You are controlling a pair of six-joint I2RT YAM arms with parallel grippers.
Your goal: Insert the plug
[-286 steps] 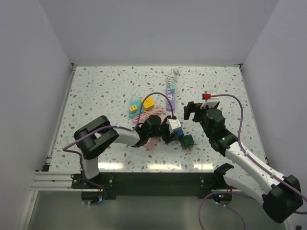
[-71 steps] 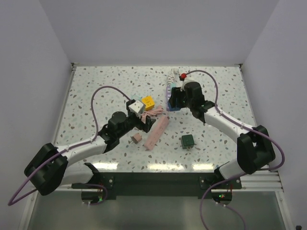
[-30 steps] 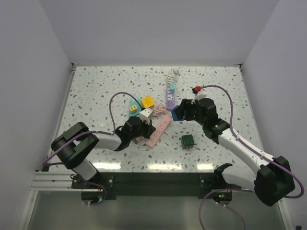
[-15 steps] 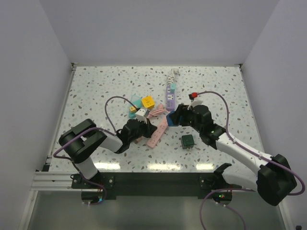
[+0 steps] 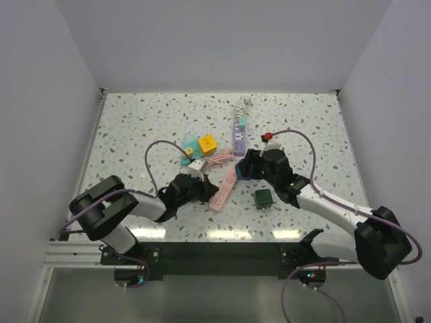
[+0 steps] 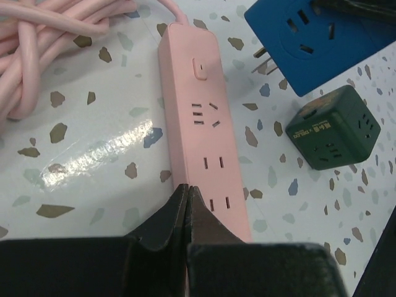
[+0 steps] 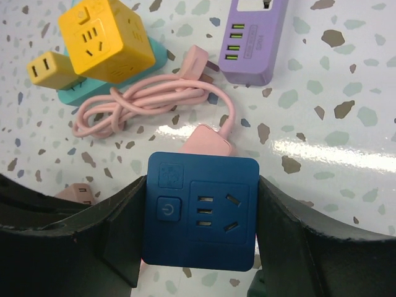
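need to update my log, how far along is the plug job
Done: the right pincer grips the blue adapter, held near the pink power strip. In hand: the left pincer, shut, sits at the strip's left side, apparently steadying it. Left: the adapter's prongs are clear of every socket, so lining up and pushing in remain.

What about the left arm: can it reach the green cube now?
Probably yes. The green cube sits uncovered just beyond the pink power strip, with nothing on top. The left arm must cross the strip, and its shut jaws must open first.
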